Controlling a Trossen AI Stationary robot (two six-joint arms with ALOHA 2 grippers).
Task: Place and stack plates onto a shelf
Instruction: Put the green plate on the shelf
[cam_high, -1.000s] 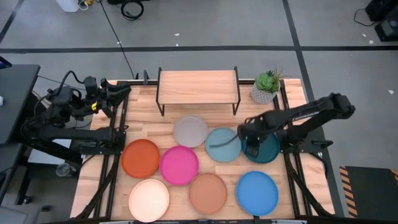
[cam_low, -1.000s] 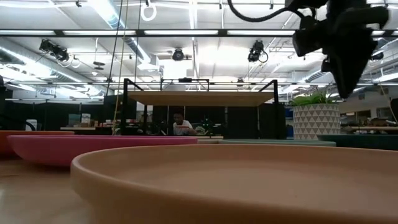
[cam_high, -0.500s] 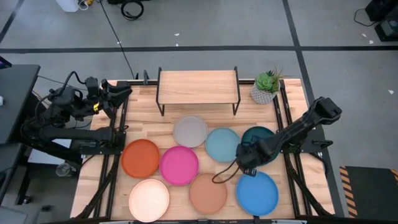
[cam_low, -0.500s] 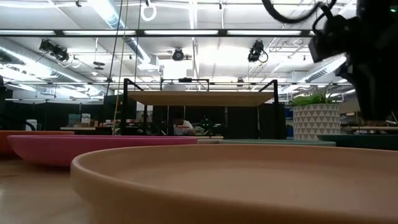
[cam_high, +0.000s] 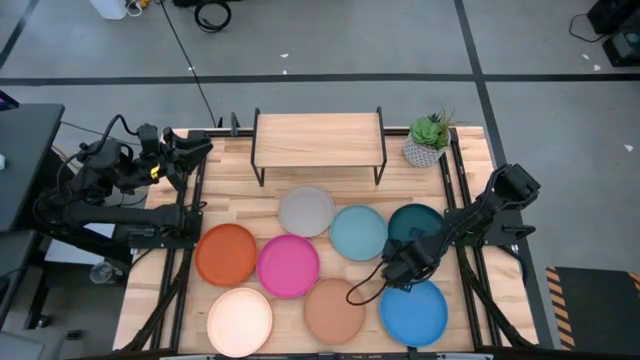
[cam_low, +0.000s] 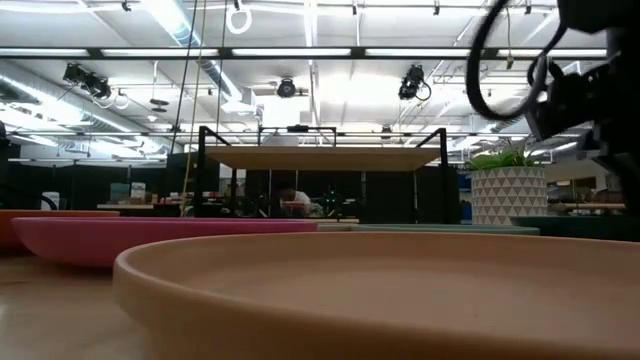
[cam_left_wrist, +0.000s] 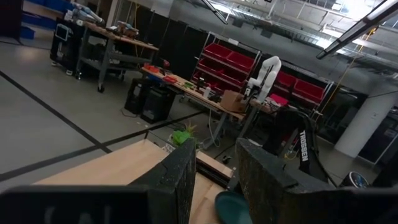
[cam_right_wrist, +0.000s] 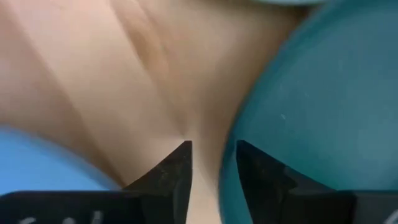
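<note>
— What sits nearest, along the bottom edge of the overhead frame?

— A row of three round matte plates on the slatted wooden tabletop (cam_high: 470, 150): the cream plate (cam_high: 239, 317) at lower left, the tan plate (cam_high: 334, 310) in the middle, the bright blue plate (cam_high: 414, 310) at lower right. In the low view the tan plate's smooth, shallow rim fills the whole foreground.

— And the right gripper (cam_high: 398, 272)?

— It hangs low over the bare wood between the bright blue plate and the teal plate (cam_high: 415, 226), right of centre. Its wrist camera looks straight down: two dark fingers (cam_right_wrist: 175, 171) stand a narrow gap apart, parted with nothing between them, the teal rim just beside one of them.

— The next row up?

— The orange plate (cam_high: 226, 254) and the pink plate (cam_high: 288, 265) at centre left, rims touching or nearly so. Above them run the grey plate (cam_high: 306, 211), the light blue plate (cam_high: 358, 232) and the teal one, each flat on the table.

— Where is the shelf?

— At top centre: a small rectangular light-wood shelf (cam_high: 318, 139) on thin black metal legs, its board bare. A potted green succulent in a faceted white pot (cam_high: 426, 143) stands just to its right.

— The left arm?

— Folded at the upper left edge of the table, well apart from the plates. The left gripper (cam_high: 198, 146) has its textured fingers slightly apart, holding nothing.
</note>
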